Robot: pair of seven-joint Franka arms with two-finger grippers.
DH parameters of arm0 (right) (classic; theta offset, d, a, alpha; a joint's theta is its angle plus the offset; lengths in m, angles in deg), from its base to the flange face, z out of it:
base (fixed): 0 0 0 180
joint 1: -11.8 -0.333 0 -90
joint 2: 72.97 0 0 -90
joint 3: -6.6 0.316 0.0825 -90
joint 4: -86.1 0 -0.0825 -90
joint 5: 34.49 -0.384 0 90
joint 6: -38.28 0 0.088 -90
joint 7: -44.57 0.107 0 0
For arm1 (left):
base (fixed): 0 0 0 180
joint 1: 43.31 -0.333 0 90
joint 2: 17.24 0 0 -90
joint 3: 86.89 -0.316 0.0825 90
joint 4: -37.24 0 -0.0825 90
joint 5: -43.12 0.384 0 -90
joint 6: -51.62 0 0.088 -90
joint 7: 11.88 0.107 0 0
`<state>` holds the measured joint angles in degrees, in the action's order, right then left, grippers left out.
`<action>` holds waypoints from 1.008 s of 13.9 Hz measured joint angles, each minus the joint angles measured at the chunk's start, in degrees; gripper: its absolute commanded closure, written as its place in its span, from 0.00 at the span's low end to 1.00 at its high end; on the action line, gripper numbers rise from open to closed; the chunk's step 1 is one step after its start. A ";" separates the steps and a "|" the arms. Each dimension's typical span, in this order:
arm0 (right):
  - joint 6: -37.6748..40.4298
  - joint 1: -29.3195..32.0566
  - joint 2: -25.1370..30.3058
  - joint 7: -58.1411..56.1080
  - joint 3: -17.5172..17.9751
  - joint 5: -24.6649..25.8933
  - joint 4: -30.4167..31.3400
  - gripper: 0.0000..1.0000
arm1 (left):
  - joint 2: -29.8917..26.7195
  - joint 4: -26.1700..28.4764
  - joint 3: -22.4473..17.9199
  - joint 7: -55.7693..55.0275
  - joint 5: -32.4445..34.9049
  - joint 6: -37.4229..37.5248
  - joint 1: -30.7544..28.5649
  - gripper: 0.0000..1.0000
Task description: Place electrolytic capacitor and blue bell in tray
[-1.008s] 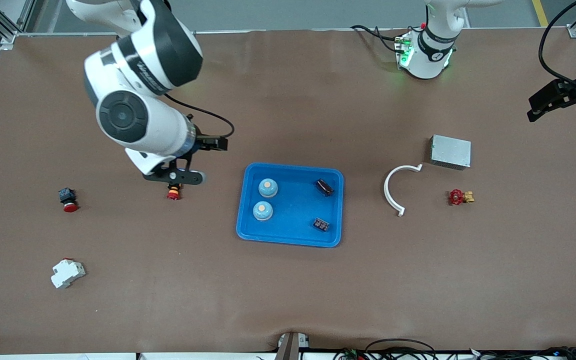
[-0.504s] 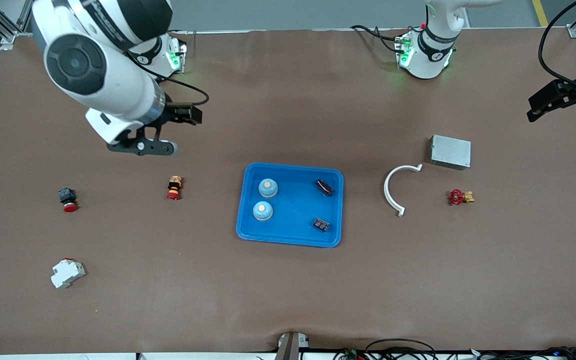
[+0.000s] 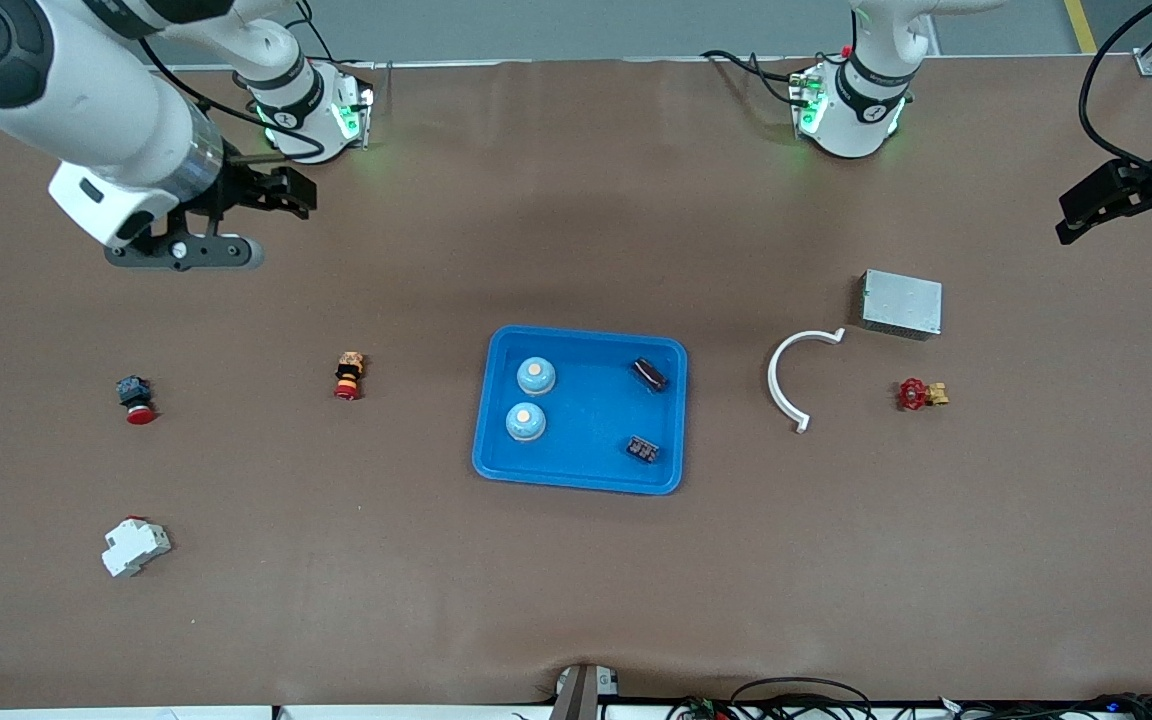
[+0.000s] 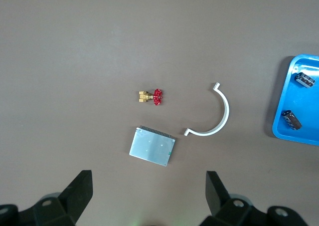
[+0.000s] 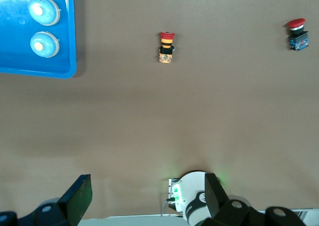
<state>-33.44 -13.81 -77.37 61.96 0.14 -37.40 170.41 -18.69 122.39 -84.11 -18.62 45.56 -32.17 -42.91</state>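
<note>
while the blue tray [image 3: 579, 470] lies at the middle of the tabletop [image 3: 576, 600], two blue bells [image 3: 535, 375] [image 3: 525, 421] are seen inside it toward the right arm's end, and two dark electrolytic capacitors [image 3: 649, 373] [image 3: 643, 449] inside it toward the left arm's end. just beside the tray, toward the left arm's end, a white curved clip [image 3: 794, 375], a grey metal box [image 3: 900, 303] and a red-handled valve [image 3: 921, 394] are laid. toward the right arm's end, a red and yellow push button [image 3: 347, 376], a red and black button [image 3: 135, 398] and a white breaker [image 3: 135, 546] are spread. the right claw [image 3: 276, 192] is held released and empty above the tabletop near its base. the left claw [image 3: 1101, 205] is held released and empty above the tabletop's edge at its own end.
</note>
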 measured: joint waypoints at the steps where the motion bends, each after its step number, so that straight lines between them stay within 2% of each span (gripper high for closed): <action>1: -0.26 0.70 1.22 -1.14 0.00 0.12 0.96 0.00 | 0.00 0.00 0.00 0.00 0.00 -0.01 0.00 0.00; 7: -2.47 7.90 5.48 -10.36 -0.11 0.25 4.45 0.00 | 0.00 0.00 0.07 0.00 0.00 -0.05 0.02 0.00; 14: -4.57 14.40 6.03 -16.83 -0.15 0.28 6.62 0.00 | 0.00 0.00 0.40 0.00 0.00 -0.05 0.22 0.00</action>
<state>-38.01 0.59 -71.35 45.13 -0.01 -37.12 177.03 -18.69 122.39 -83.71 -18.62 45.56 -32.22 -42.69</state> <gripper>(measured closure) 0.000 0.000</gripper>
